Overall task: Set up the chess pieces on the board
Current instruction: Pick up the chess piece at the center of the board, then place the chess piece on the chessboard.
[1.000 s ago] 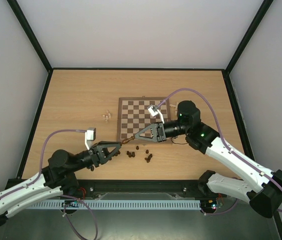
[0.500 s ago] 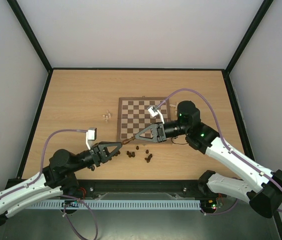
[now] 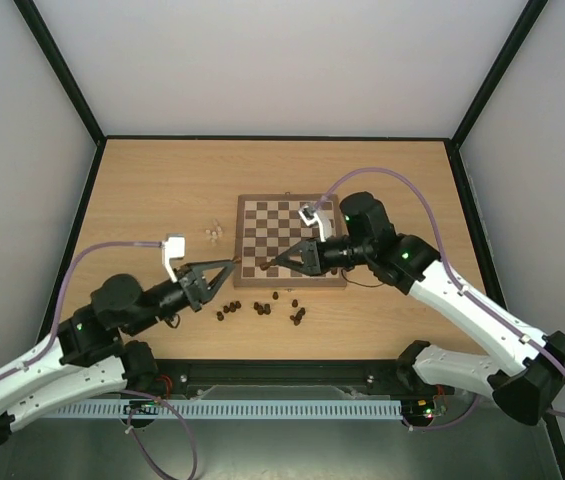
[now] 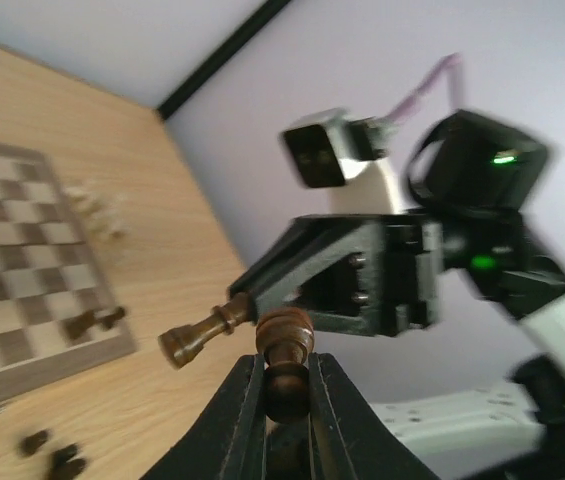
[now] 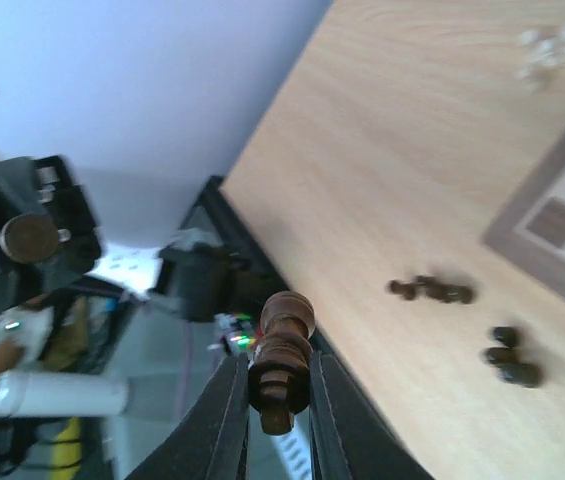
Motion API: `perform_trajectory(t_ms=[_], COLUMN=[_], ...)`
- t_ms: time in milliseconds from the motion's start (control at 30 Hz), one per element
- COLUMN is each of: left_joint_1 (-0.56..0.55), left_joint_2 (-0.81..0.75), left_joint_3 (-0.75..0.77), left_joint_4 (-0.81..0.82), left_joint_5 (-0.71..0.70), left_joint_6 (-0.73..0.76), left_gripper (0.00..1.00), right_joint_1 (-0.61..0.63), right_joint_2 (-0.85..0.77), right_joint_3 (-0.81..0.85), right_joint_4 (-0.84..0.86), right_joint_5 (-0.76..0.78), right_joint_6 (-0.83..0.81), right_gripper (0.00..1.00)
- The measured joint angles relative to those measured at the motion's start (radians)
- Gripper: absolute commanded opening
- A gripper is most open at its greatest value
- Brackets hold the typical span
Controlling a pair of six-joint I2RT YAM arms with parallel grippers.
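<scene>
Top external view: the left gripper (image 3: 226, 266) and right gripper (image 3: 268, 266) point at each other, tips near but apart, by the board's (image 3: 241, 215) 7 o'clock corner. The right one is over that corner, and the left is just off the frame at about 8 o'clock. From the left wrist view, the left jaws are clenched tight on the head of a dark chessman (image 4: 284, 345), its base sticking out past the tips. Ahead of it, the right gripper's closed jaws grip a second dark chessman (image 4: 205, 332), which lies sideways in that view. The right wrist view shows the same grasp — jaws pinched on that piece, its base standing clear of them. Loose dark pieces (image 3: 262, 308) are scattered on the table (image 3: 142, 200) at 6 o'clock of the board. A small huddle of pale pieces (image 3: 213, 233) sits at its 9 o'clock — just off the frame.
</scene>
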Motion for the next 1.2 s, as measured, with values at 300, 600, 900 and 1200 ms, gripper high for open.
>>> perform_trajectory(t_ms=[300,600,900,1200], left_joint_1=[0.000,0.037,0.099,0.135], left_joint_2=[0.514,0.704,0.672,0.641], left_joint_3=[0.277,0.302,0.260,0.216], left_joint_4=[-0.333,-0.450,-0.463,-0.464], left_joint_5=[-0.196,-0.281,-0.293,-0.282], left_joint_6=[0.061,0.094,0.103,0.104], left_gripper=[0.04,0.04,0.05,0.06], right_joint_1=[0.041,0.131,0.132,0.132], right_joint_2=[0.173,0.389,0.473,0.539], right_joint_3=[0.174,0.198,0.198,0.194], right_joint_4=[-0.294,-0.445,-0.441,-0.385], right_joint_5=[0.481,0.831,0.896,0.863], right_joint_6=[-0.132,-0.152,-0.167,-0.174], right_gripper=[0.07,0.08,0.08,0.09])
